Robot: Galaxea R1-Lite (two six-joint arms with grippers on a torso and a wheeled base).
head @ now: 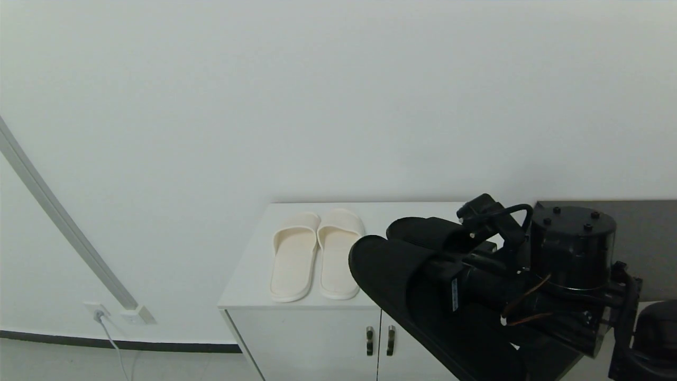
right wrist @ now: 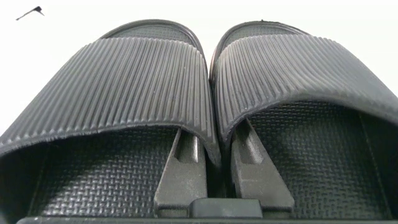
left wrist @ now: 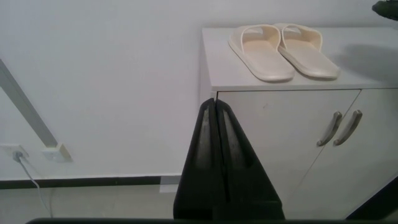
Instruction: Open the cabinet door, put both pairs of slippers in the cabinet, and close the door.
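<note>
A pair of black slippers (head: pixel 402 270) hangs in the air over the right end of the white cabinet (head: pixel 254 275). My right gripper (right wrist: pixel 214 134) is shut on them, one finger under each ribbed strap, pinching their inner sides together. A cream pair of slippers (head: pixel 314 254) lies side by side on the cabinet top, toes toward the wall. Both cabinet doors are closed, their two metal handles (head: pixel 380 340) meeting at the middle seam. My left gripper (left wrist: pixel 216 109) is shut and holds nothing, low in front of the cabinet's left front corner.
A white wall stands right behind the cabinet. A wall socket with a cable (head: pixel 95 309) and a slanted grey conduit (head: pixel 53 211) are to the left, above bare floor. A dark surface (head: pixel 650 238) adjoins the cabinet on the right.
</note>
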